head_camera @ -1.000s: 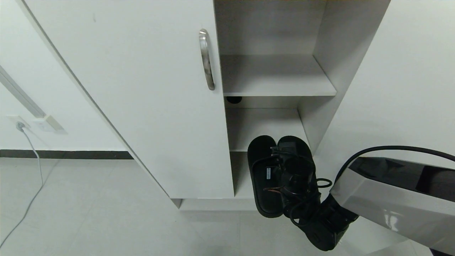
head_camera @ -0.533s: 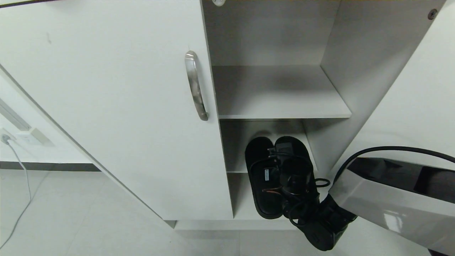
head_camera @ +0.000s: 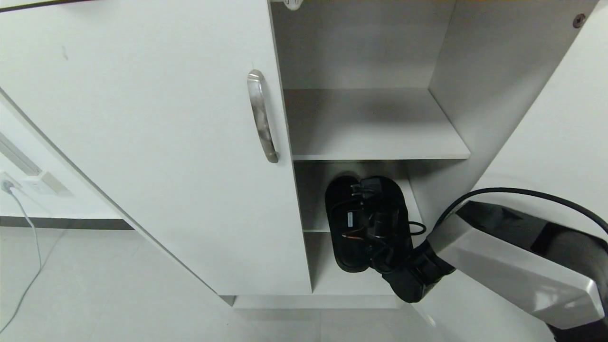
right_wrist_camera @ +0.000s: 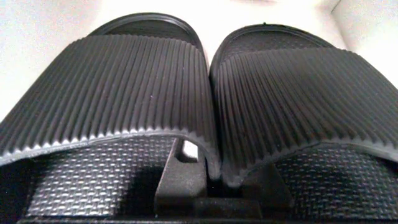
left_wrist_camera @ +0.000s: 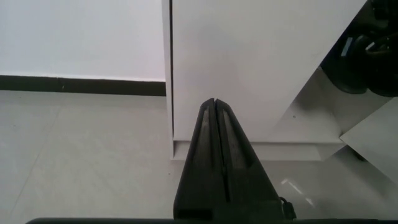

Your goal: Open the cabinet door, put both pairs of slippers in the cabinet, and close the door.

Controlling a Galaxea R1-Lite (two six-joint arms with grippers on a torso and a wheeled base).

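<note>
Slippers, one black pair, are held side by side by the right gripper in the open right half of the cabinet, toes pointing inward. The pair lies across the front edge of the lower shelf, beneath the upper shelf and above the cabinet floor. Whether the soles touch the lower shelf cannot be determined. In the right wrist view the two ribbed straps meet at the centre. The fingers are closed on the inner strap edges and pinch them together. The right-hand door stands swung open beside the arm. The left-hand door is closed, with its metal handle vertical and next to the opening. The left gripper is low above the tiled floor, facing the base of the closed door and well apart from the slippers. Its fingers are pressed flat together with nothing between them. A wall socket with a grey cable is located on the wall to the left of the cabinet.
</note>
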